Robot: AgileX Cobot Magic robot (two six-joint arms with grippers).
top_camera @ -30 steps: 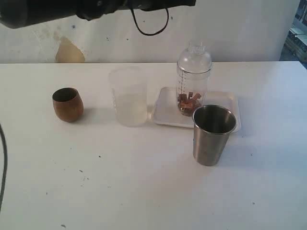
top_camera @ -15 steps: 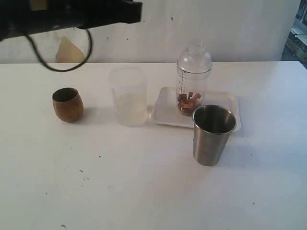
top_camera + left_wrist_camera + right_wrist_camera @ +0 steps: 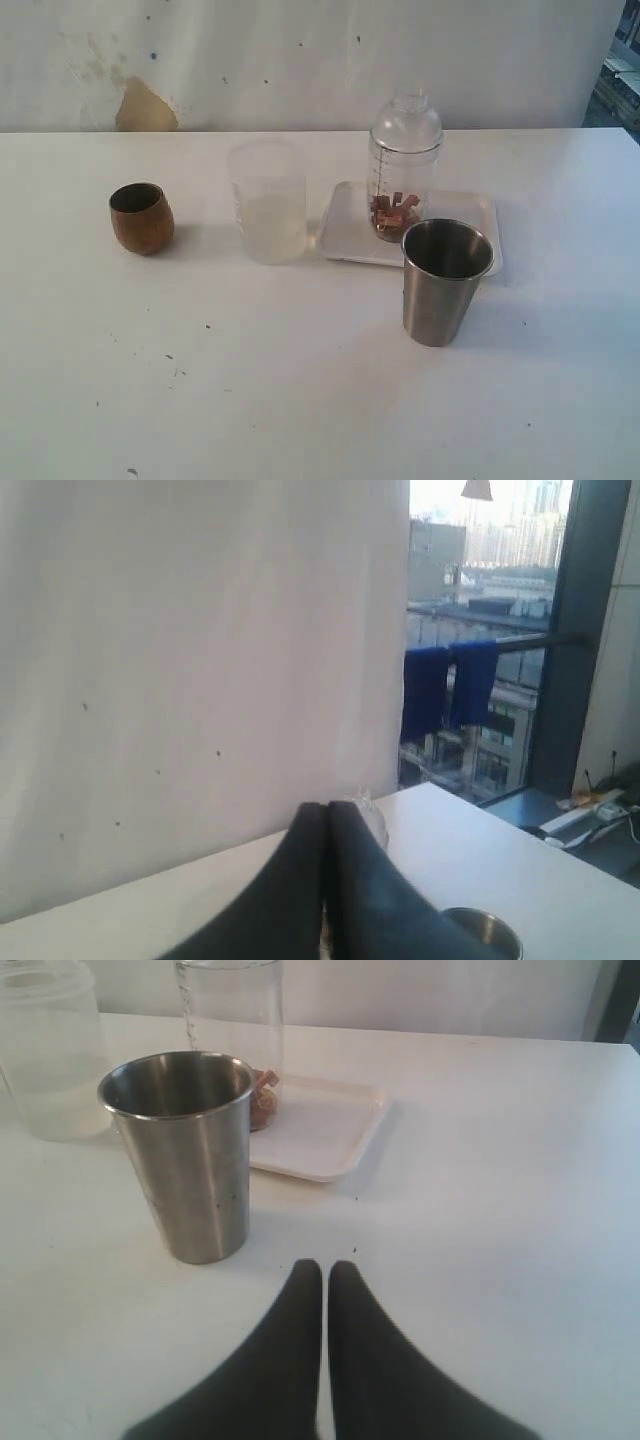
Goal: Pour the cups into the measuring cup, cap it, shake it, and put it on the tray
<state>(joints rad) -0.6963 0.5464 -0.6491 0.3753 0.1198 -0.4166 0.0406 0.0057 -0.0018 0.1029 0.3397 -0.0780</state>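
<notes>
The clear measuring cup (image 3: 403, 165), domed lid on and brown pieces in its bottom, stands on the white tray (image 3: 460, 225). The steel tumbler (image 3: 443, 281) stands upright just in front of the tray. At the left sits the brown wooden cup (image 3: 140, 217). Neither gripper shows in the exterior view. My left gripper (image 3: 327, 810) is shut and empty, raised high; the lid's top (image 3: 372, 820) and the tumbler's rim (image 3: 487, 932) peek past its fingers. My right gripper (image 3: 325, 1268) is shut and empty, low over the table, short of the tumbler (image 3: 190, 1150), tray (image 3: 320, 1130) and measuring cup (image 3: 230, 1010).
A frosted translucent beaker (image 3: 268, 200) holding clear liquid stands between the wooden cup and the tray; it also appears in the right wrist view as the beaker (image 3: 50, 1050). A white wall with a brown stain (image 3: 143, 108) runs behind the table.
The dark left arm that crossed the top of the exterior view has drawn off to the left and out of the picture. The objects on the table have not moved.
</notes>
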